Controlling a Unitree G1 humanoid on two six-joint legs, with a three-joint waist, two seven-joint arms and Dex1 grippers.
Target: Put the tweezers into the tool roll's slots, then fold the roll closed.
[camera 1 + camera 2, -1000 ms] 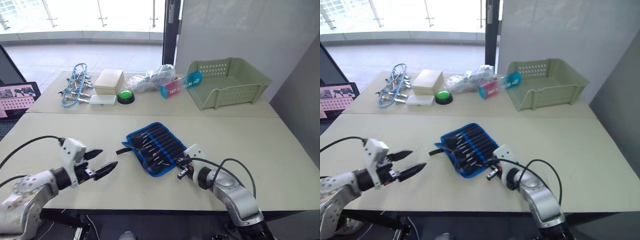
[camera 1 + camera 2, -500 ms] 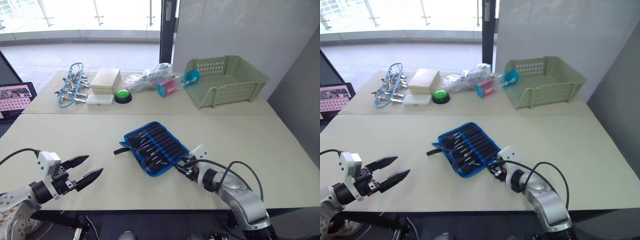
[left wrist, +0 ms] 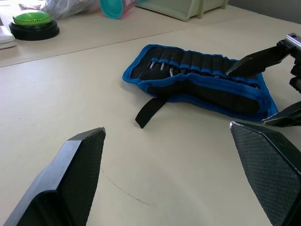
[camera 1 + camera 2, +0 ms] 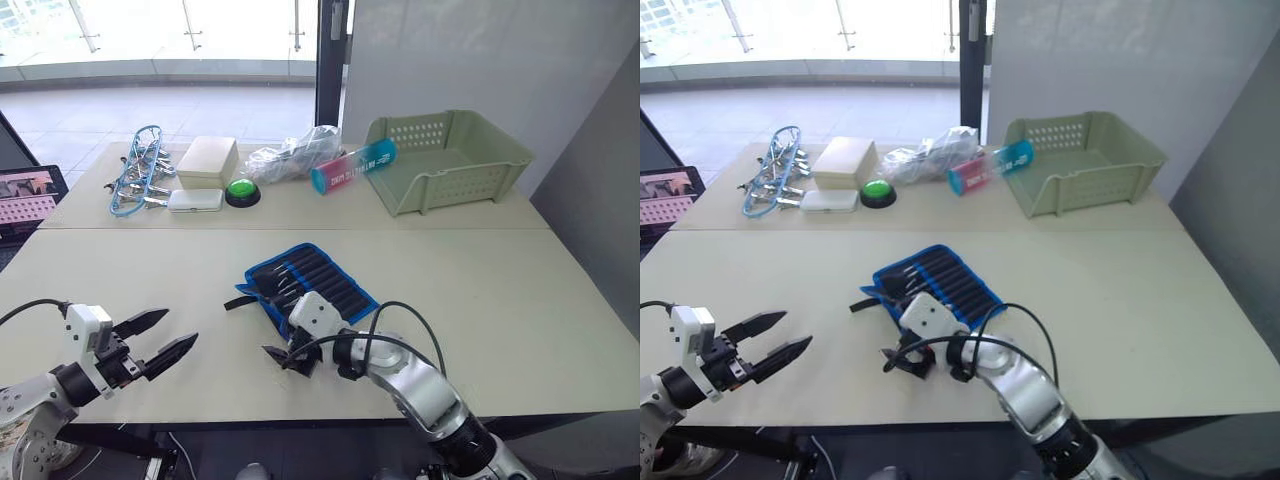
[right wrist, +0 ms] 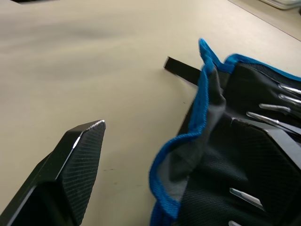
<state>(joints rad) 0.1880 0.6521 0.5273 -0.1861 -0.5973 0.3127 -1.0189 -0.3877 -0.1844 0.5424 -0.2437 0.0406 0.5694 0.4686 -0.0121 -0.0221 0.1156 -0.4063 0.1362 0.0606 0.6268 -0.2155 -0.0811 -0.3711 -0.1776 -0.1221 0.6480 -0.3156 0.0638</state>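
Note:
The tool roll (image 4: 312, 284), black fabric with blue edging, lies open at mid-table with its short strap (image 3: 151, 110) pointing left. The tweezers sit in the slots (image 3: 202, 63), and their silver tips (image 5: 269, 120) show above the pockets. My right gripper (image 4: 281, 358) is open at the roll's near-left corner. The curled-up blue edge (image 5: 182, 141) lies between its spread fingers. My left gripper (image 4: 180, 328) hovers open over bare table, well left of the roll.
A pale green basket (image 4: 450, 160) stands at the back right. Left of it along the far table are a pink-and-teal tube (image 4: 357, 167), a plastic bag (image 4: 295, 158), a green button (image 4: 240, 190), a white box (image 4: 207, 160) and clips with blue wire (image 4: 140, 170).
My right arm has swung from the roll's right end across its front to the near-left corner, and its fingers have opened. My left gripper has drawn back toward the table's near-left edge.

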